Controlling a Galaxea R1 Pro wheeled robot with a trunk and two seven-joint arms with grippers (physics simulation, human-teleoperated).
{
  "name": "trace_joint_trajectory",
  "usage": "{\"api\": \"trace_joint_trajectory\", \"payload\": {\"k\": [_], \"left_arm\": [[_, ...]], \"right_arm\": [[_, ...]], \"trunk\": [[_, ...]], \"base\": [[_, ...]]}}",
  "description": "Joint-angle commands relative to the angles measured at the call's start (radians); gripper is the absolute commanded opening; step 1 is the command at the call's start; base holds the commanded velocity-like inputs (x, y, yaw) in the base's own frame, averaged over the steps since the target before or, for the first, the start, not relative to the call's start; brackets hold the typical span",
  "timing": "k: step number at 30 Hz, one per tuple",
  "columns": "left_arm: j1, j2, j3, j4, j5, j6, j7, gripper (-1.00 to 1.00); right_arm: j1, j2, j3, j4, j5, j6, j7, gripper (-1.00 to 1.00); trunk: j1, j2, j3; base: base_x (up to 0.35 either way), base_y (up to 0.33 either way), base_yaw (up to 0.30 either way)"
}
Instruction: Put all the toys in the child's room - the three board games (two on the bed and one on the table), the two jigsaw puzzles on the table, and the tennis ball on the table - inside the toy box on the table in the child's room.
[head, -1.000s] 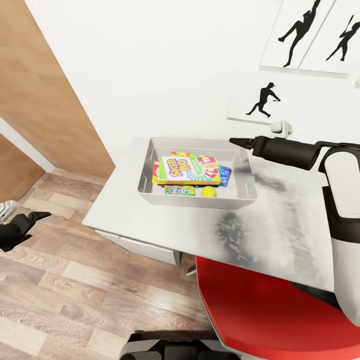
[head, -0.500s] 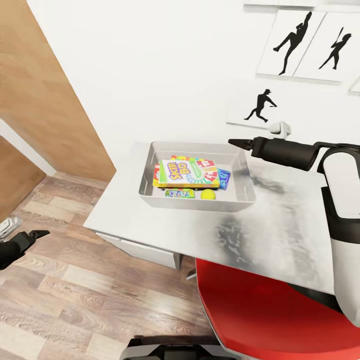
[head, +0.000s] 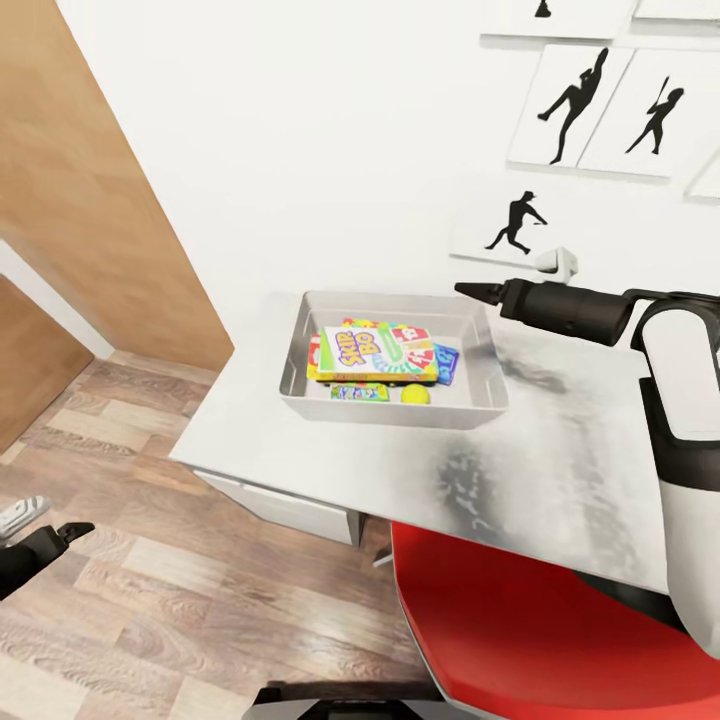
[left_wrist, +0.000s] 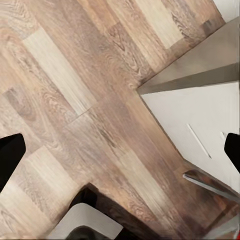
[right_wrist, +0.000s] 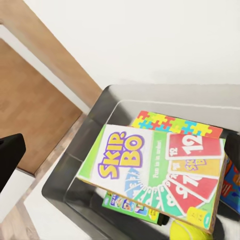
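Desk (head: 560, 470) far-left corner — toy box (head: 395, 410) unmoved, view tilted | one tennis ball (head: 415, 394), Skip-Bo game (head: 375, 352) topmost | my left gripper (left_wrist: 120, 150) lower, wide; right gripper (head: 470, 291) — open

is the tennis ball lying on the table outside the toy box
No, the tennis ball lies inside the toy box, beside the Skip-Bo game.

R claw (head: 468, 290) open, extended; L claw (head: 70, 529) low, open.
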Motion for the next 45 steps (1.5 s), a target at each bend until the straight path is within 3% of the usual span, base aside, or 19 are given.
{"api": "trace_joint_trajectory", "payload": {"k": [1,4,5,8,9,14,15,17,25,45], "left_arm": [[0.000,0.000,0.001,-0.001,0.010,0.002,0.010,1.00],[0.046,-0.052,0.000,0.002,-0.038,-0.014,0.004,1.00],[0.046,-0.052,0.000,0.002,-0.038,-0.014,0.004,1.00],[0.093,-0.117,0.000,0.005,-0.118,-0.043,0.000,1.00],[0.093,-0.117,0.000,0.005,-0.118,-0.043,0.000,1.00],[0.142,-0.218,-0.001,0.006,-0.255,-0.117,-0.023,1.00],[0.142,-0.218,-0.001,0.006,-0.255,-0.117,-0.023,1.00],[0.151,-0.246,-0.001,0.006,-0.296,-0.138,-0.040,1.00],[0.169,-0.285,-0.003,0.007,-0.352,-0.167,-0.083,1.00],[0.175,-0.300,-0.006,0.007,-0.371,-0.177,-0.099,1.00]], "right_arm": [[-0.001,-0.001,0.001,0.000,0.007,0.003,0.006,1.00],[0.001,0.000,0.000,0.000,0.007,0.003,0.006,1.00],[0.001,0.000,0.000,0.000,0.007,0.003,0.006,1.00],[0.003,0.001,0.000,0.000,0.007,0.003,0.006,1.00],[0.003,0.001,0.000,0.000,0.007,0.003,0.006,1.00],[0.010,0.006,0.002,0.000,0.007,0.003,0.006,1.00],[0.010,0.006,0.002,0.000,0.007,0.003,0.006,1.00],[0.013,0.007,0.004,0.000,0.007,0.003,0.006,1.00],[0.016,-0.001,0.001,0.000,0.007,0.003,0.006,1.00],[0.020,-0.004,0.002,0.000,0.007,0.003,0.006,1.00]], "trunk": [[0.001,-0.002,0.000],[0.001,-0.002,0.005],[0.001,-0.002,0.007],[0.001,-0.002,0.012],[0.001,-0.002,0.014],[0.001,-0.002,0.022],[0.001,-0.002,0.023],[0.001,-0.002,0.027],[0.001,-0.002,0.040],[0.001,-0.002,0.073]], "base": [[0.000,0.000,0.000],[0.000,0.000,0.000],[0.000,0.000,0.000],[0.000,0.000,0.000],[0.000,0.000,0.000],[0.000,0.000,0.000],[0.000,0.000,0.000],[0.000,0.000,0.000],[0.000,0.000,0.000],[0.000,0.000,0.000]]}}
